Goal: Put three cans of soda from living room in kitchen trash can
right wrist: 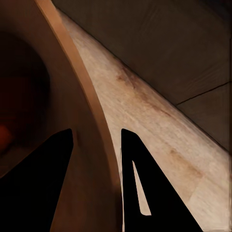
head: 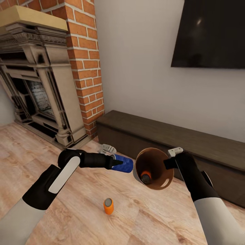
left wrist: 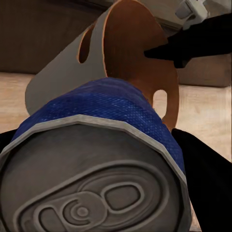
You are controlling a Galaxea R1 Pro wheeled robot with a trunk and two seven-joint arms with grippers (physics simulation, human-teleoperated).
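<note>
Blue-sided, grey-topped soda can (head: pixel 123 165) sits clamped in our left gripper (head: pixel 119 163), beside the pale grey, brown-lined trash bin (head: pixel 157 159). Our right gripper (head: pixel 170 163) pinches its rim, tilting it to receive; one orange can (head: pixel 146 176) lies inside, another orange can (head: pixel 108 206) stands on the wood floor (head: pixel 85 217).

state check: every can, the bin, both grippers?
Blue can: held off the floor on its side in the left gripper, by the bin mouth.
Orange can: inside the bin.
Second orange can: upright on the floor.
Bin: tilted, rim clamped by the right gripper.
Left gripper: shut on blue can.
Right gripper: shut on bin.
</note>
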